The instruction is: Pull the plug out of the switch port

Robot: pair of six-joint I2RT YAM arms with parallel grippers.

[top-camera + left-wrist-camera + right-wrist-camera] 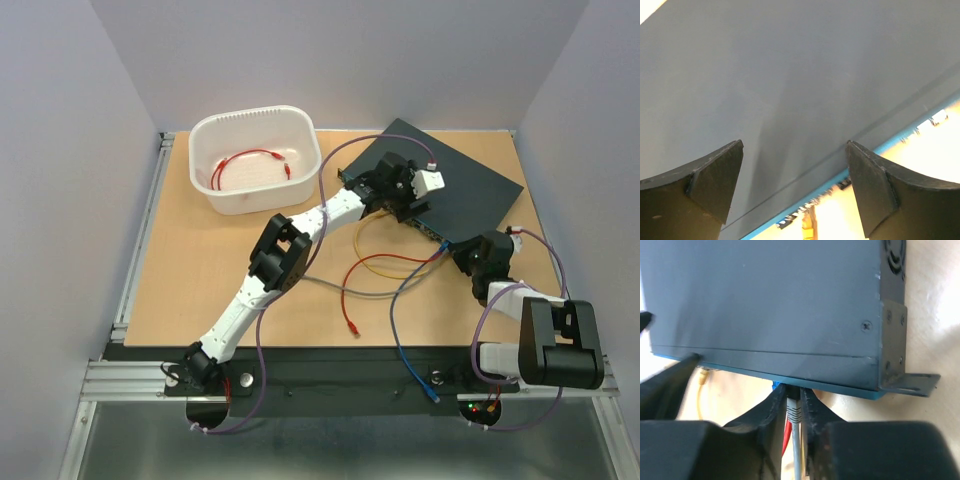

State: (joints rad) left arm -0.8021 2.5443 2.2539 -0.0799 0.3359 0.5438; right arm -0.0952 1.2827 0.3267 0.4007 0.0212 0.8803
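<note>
The switch (470, 185) is a flat dark blue-grey box lying at an angle at the back right; it fills the left wrist view (790, 75) and the right wrist view (765, 305). My right gripper (793, 396) is shut on the grey plug (795, 410), which sits in a port on the switch's near edge, its grey cable running back between the fingers. In the top view this gripper (455, 250) is at that edge. My left gripper (795, 150) is open and empty over the switch's top, seen from above (400, 190) near its left end.
A blue plug (774, 386), a red cable (786, 435) and a yellow cable (701, 385) are at neighbouring ports. Loose red (350, 300), yellow (385, 262) and blue (405, 345) cables lie in front. A white tub (255, 195) holding a red cable stands back left.
</note>
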